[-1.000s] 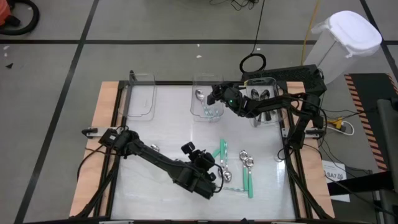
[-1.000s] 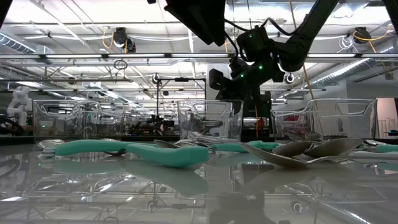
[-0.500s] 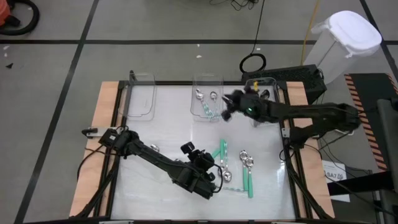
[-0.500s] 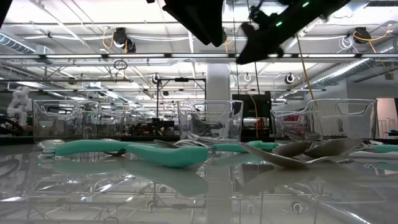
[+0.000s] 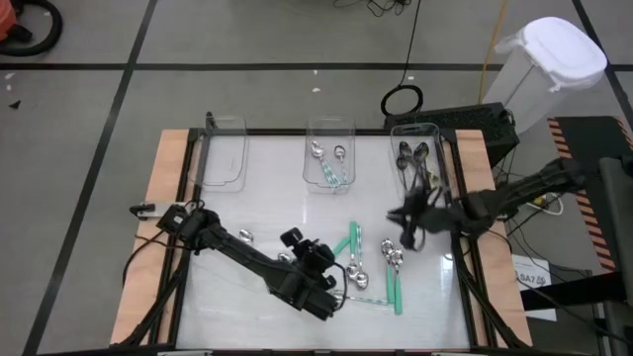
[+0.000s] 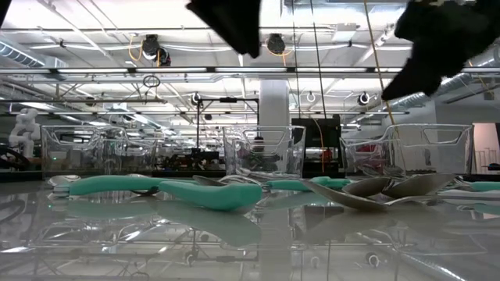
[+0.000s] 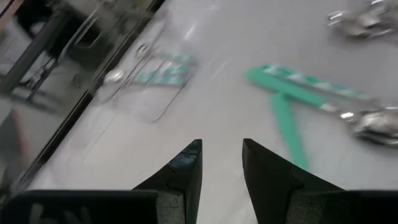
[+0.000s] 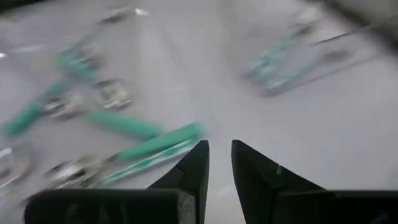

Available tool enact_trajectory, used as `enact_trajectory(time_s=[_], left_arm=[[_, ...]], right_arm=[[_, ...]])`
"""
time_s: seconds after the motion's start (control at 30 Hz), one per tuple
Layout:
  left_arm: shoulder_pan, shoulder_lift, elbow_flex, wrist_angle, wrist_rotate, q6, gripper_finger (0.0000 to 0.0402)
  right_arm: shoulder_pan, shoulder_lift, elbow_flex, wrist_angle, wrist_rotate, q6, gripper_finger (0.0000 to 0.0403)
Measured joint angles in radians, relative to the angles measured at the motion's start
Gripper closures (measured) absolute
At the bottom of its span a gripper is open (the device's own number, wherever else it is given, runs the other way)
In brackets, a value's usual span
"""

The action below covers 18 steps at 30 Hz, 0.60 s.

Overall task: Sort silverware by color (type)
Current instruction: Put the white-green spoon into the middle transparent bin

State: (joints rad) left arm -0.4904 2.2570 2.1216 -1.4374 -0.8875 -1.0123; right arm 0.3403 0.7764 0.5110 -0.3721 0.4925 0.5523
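- High view: the white table top (image 5: 257, 188) carries three clear rectangular plastic bins along its far edge. The left bin (image 5: 226, 153) shows nothing inside, the middle bin (image 5: 329, 158) holds teal-handled spoons, and the right bin (image 5: 417, 163) holds dark blackish spoons.
- Left arm's gripper (image 5: 321, 297) hangs over the near middle of the table, just beside the loose spoons. In its wrist view the two dark fingers (image 7: 186, 171) stand a little apart with nothing between them.
- Right arm's gripper (image 5: 406, 225) hovers near the right side of the table, between the right bin and the loose spoons. Its wrist view shows the fingers (image 8: 193, 168) with a narrow gap, empty.
- Loose pile of small spoons (image 5: 371, 267), some with silver bowls and teal-green handles and some with teal-and-white striped handles, lies on the near right part of the table.
- One small silver spoon (image 5: 243, 235) lies apart, left of the pile, close to the left arm.
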Motion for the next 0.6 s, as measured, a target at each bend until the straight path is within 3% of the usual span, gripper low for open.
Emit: enact_trajectory(time_s=[0.13, 0.3, 0.4, 0.6], left_arm=[[-0.001, 0.0, -0.009, -0.128, 0.038, -0.215, 0.0286], [-0.009, 0.002, -0.031, -0.128, 0.05, -0.291, 0.0286], [-0.015, 0.001, -0.036, -0.126, 0.06, -0.335, 0.0286], [-0.016, 0.001, -0.037, -0.131, 0.139, -0.279, 0.0286]], right_arm=[[0.125, 0.008, -0.13, 0.281, -0.026, 0.007, 0.0336], [0.21, 0.077, -0.211, 0.568, -0.022, -0.09, 0.0337], [0.235, 0.117, -0.212, 0.626, -0.022, -0.117, 0.0337], [0.251, 0.169, -0.212, 0.702, -0.019, -0.186, 0.0337]])
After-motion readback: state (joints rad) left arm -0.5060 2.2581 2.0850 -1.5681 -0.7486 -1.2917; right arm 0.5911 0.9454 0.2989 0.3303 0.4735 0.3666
